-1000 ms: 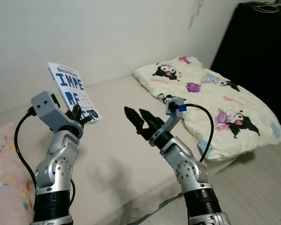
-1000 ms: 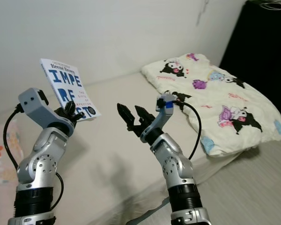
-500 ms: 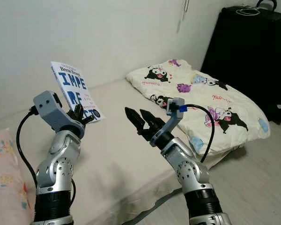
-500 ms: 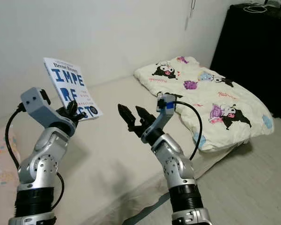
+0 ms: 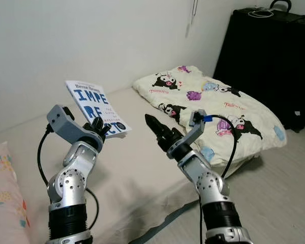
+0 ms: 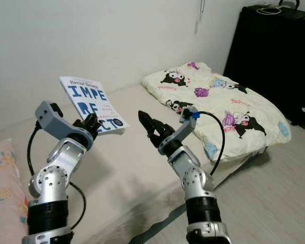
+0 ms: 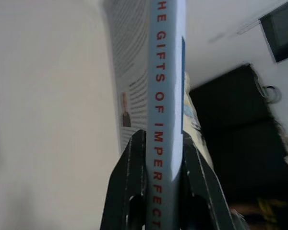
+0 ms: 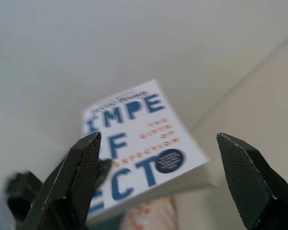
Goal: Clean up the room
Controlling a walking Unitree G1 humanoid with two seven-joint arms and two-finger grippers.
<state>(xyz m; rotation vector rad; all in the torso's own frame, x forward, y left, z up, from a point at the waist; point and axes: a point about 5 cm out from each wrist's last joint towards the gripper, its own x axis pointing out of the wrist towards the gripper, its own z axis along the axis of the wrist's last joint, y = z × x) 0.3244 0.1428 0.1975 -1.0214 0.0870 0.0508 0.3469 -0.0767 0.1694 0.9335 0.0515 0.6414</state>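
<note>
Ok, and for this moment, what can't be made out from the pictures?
- Book: in the left eye view the left gripper covers the lower cover, so the title is incomplete.
- Book spine in the left wrist view: lettering cut off by the top and bottom edges.
- Book's small print in the right wrist view: blurred.
- Black cabinet: items on top too small to identify.

There are two grippers, the left gripper and the right gripper, one book, one cartoon-printed quilt, one mattress, one patterned pillow, and one black cabinet with one bag on top.
</note>
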